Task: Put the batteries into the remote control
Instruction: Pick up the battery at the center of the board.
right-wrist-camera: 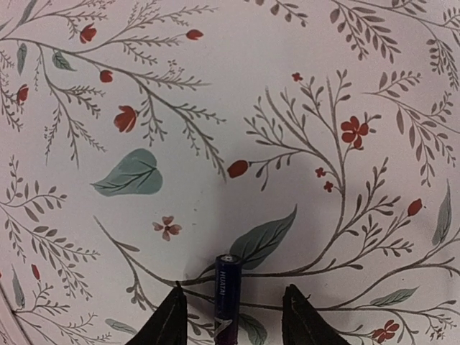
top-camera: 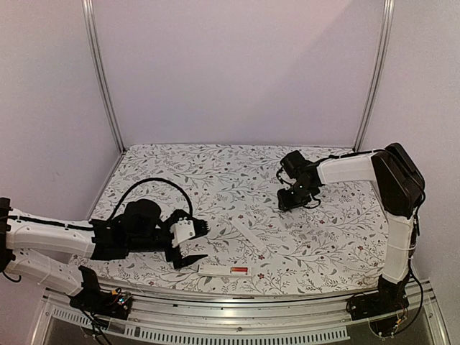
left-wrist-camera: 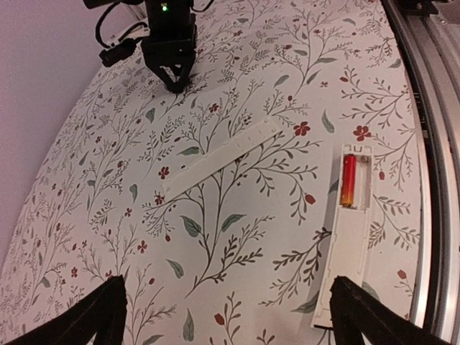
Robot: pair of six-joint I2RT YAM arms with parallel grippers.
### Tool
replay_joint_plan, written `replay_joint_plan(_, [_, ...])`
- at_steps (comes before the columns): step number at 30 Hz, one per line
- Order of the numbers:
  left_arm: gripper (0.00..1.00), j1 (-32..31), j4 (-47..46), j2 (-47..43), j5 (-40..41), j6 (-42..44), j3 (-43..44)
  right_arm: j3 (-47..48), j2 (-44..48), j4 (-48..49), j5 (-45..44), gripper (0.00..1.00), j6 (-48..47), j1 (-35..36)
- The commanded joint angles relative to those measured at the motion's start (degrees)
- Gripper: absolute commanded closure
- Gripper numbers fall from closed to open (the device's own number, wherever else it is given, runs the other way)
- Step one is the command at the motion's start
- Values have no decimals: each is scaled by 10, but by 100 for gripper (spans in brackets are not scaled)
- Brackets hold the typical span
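The white remote control (top-camera: 219, 269) lies near the table's front edge with its compartment open. One red battery (left-wrist-camera: 348, 180) sits in that compartment (top-camera: 238, 270). In the left wrist view the remote (left-wrist-camera: 345, 266) is at the right. My left gripper (top-camera: 190, 244) is open and empty, just left of the remote; its fingertips (left-wrist-camera: 108, 316) stand wide apart. My right gripper (top-camera: 291, 203) is at the back right, pointing down at the table. Its open jaws (right-wrist-camera: 233, 320) straddle a dark blue battery (right-wrist-camera: 227, 287), with a gap on each side.
The thin flat white cover strip (top-camera: 244, 233) lies on the floral tablecloth between the two arms, and it also shows in the left wrist view (left-wrist-camera: 223, 158). A metal rail (left-wrist-camera: 438, 144) runs along the front edge beside the remote. White walls enclose the table.
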State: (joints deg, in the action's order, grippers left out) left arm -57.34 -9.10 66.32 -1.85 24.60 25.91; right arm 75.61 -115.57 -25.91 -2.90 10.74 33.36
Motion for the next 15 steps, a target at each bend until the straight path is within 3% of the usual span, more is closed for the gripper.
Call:
replay_joint_plan(1, [1,6,1,-5,8,-2,10,7,-21,-10,-7,63,0,1])
replay_joint_plan(10, [1,9,-1,-6,7,-7,12,6,-17,-11,15,100,-7,1])
replay_joint_plan(15, [1,16,-19,-6,17,-27,20,6,19,11,47,100,-9,1])
